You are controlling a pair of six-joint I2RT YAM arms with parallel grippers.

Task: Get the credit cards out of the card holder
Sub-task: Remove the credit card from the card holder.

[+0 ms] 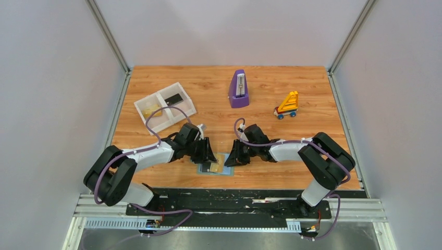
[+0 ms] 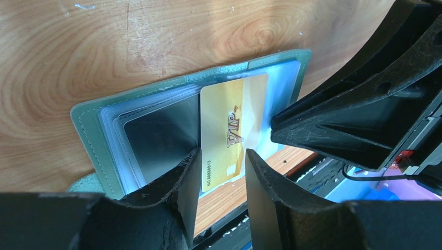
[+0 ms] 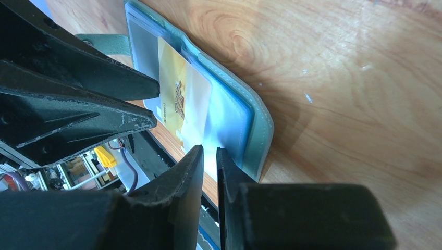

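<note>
One dark card [image 1: 173, 98] already sits in the white tray [image 1: 157, 92], but the gold card [image 2: 232, 125] is only partway out of the card holder [image 2: 86, 125], which lies open at the counter's [image 1: 208, 94] near edge. My left pincer [image 2: 222, 156] is released, straddling that card's near end. My right pincer [image 3: 210, 151] looks clenched on the card holder's clear sleeve just beside it.

- The left gripper [image 1: 210, 158] and right gripper [image 1: 230, 159] crowded the card holder [image 1: 215, 169] from both sides, leaving only a narrow gap over it.
- Beyond them, bare table [image 1: 213, 117] lay open up to the metronome [image 1: 238, 89] and toy car [image 1: 287, 105].
- The white tray [image 1: 164, 107] stood at the far left, well apart from the holder.
</note>
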